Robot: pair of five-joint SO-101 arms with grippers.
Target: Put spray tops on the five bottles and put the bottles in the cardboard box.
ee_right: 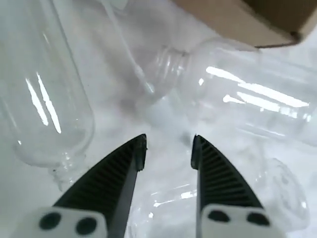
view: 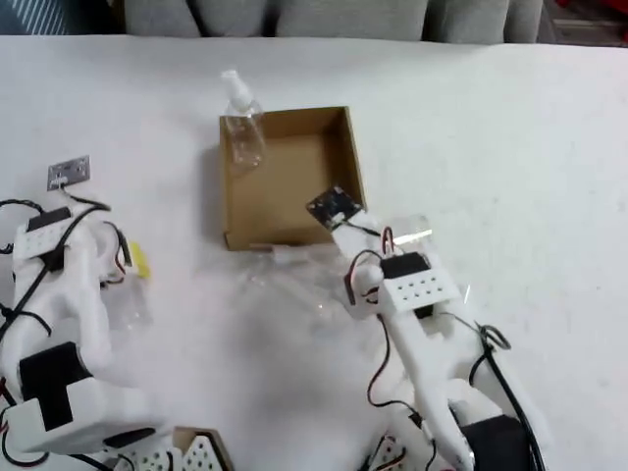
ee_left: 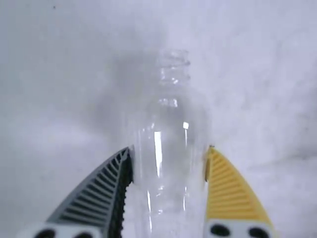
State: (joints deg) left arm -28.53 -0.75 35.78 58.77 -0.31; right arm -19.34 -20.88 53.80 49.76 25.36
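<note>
As left jaws grip, bottle (ee_left: pixel 168 148) between them

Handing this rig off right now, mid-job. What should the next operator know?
Left end effector: closed around a topless bottle lying on the table.
Right end effector: open, empty, over loose topless bottles beside the cardboard box.
Done: one bottle with spray top stands at the box's far corner, apparently inside.
Left: fit tops on the other bottles, then box them.
</note>
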